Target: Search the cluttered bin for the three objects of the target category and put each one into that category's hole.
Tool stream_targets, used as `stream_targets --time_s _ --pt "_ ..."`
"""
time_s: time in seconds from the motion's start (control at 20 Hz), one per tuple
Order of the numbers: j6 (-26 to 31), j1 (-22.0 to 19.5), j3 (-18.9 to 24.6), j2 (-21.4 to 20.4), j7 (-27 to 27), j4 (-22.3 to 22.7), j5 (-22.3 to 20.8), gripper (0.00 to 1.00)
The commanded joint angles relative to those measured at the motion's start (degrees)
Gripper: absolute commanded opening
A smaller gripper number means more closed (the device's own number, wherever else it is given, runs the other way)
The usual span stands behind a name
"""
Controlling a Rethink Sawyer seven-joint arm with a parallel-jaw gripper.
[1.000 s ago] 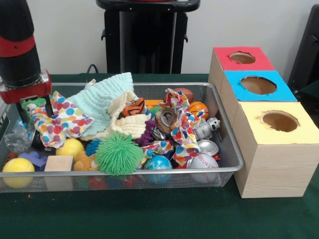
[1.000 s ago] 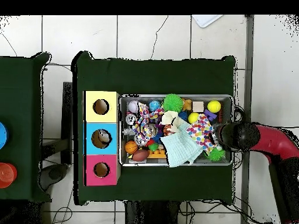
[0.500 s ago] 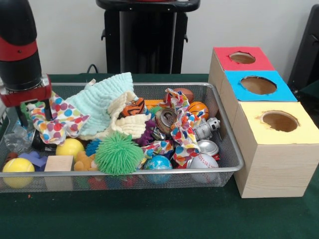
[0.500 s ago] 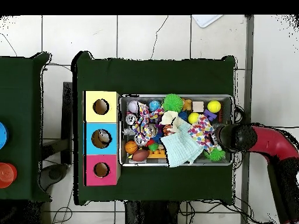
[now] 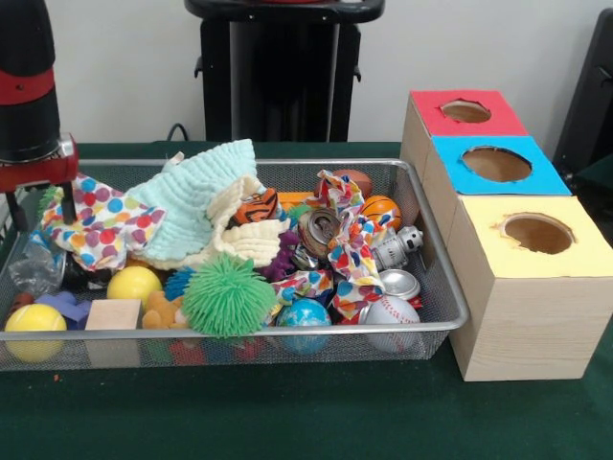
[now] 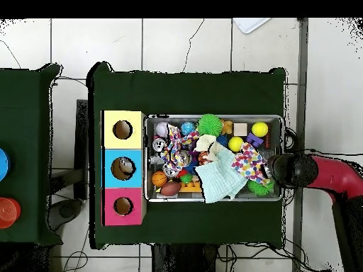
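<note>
Search stage; no sorted object confirmed.
Gripper at wire bin end, fingers on polka-dot cloth, grip indeterminate. Blue hole shows something inside; target category unclear.

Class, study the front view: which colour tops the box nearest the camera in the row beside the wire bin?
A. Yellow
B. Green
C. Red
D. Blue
A: the yellow-topped box stands at the front of the row, with the blue-topped box behind it and the red-topped box farthest back, all beside the wire bin.
</note>
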Motion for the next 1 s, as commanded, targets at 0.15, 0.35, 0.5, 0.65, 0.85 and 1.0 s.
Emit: stream_targets --time_s 0.15,0.35,0.5,0.65,0.85,1.0 --pt "0.25 -0.93 -0.57 0.22 -8.24 -1.15 -2.49 1.0" --pt "-2.18 -2.0 0.65 5.39 -8.94 -2.85 -2.6 1.0" --pt "-2.96 -2.92 1.17 7.27 -9.61 -2.92 -2.54 1.0" --pt "-4.08 -3.66 2.08 10.58 -9.91 -4.18 -2.13 1.0" --pt "-4.32 -3.74 2.65 11.78 -10.27 -4.87 -2.24 1.0" --pt "-4.58 -3.95 2.74 12.02 -10.38 -5.06 -2.47 1.0"
